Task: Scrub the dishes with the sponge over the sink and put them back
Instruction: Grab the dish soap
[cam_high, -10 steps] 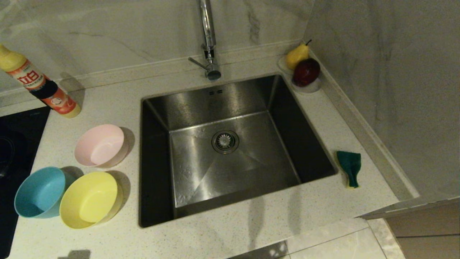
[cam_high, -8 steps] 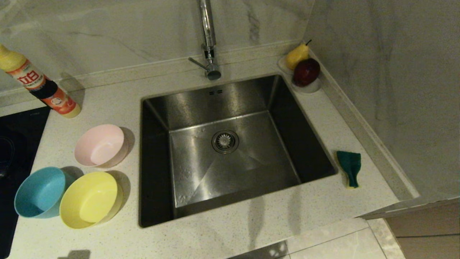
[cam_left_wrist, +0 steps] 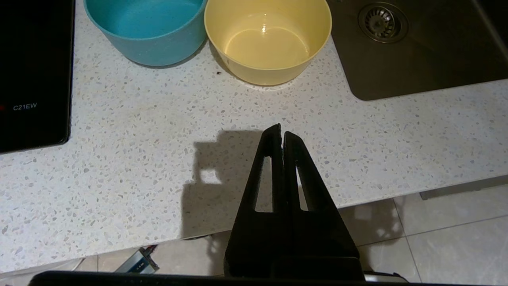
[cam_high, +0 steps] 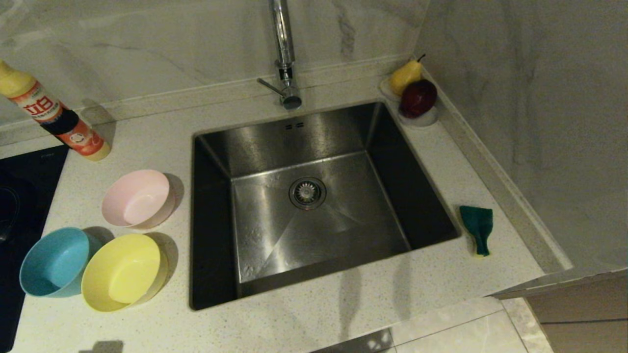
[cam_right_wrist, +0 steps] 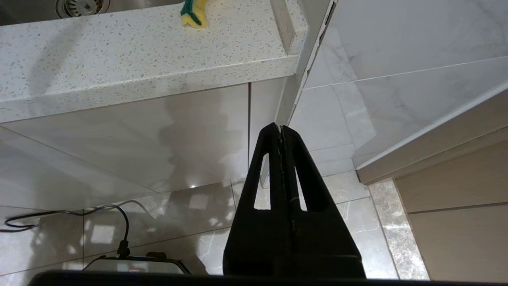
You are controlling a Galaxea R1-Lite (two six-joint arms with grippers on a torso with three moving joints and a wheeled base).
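steel sink (cam_high: 314, 142), three bowls (cam_high: 139, 197) left, sponge (cam_high: 477, 228) right

head: high, facing down on sink (cam_high: 304, 147) | left wrist: low over desk's (cam_left_wrist: 158, 159) front edge | right wrist: below front edge, shares drain (cam_right_wrist: 77, 6)

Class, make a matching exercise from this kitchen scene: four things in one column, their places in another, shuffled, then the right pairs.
Things:
1. sponge
2. yellow bowl
3. pear
4. detergent bottle

Places:
A. far left, by the wall
B. counter right of the sink
C. saucer in the far right corner
D. left of the sink, nearest the front edge

Pairs: 1-B, 2-D, 3-C, 4-A
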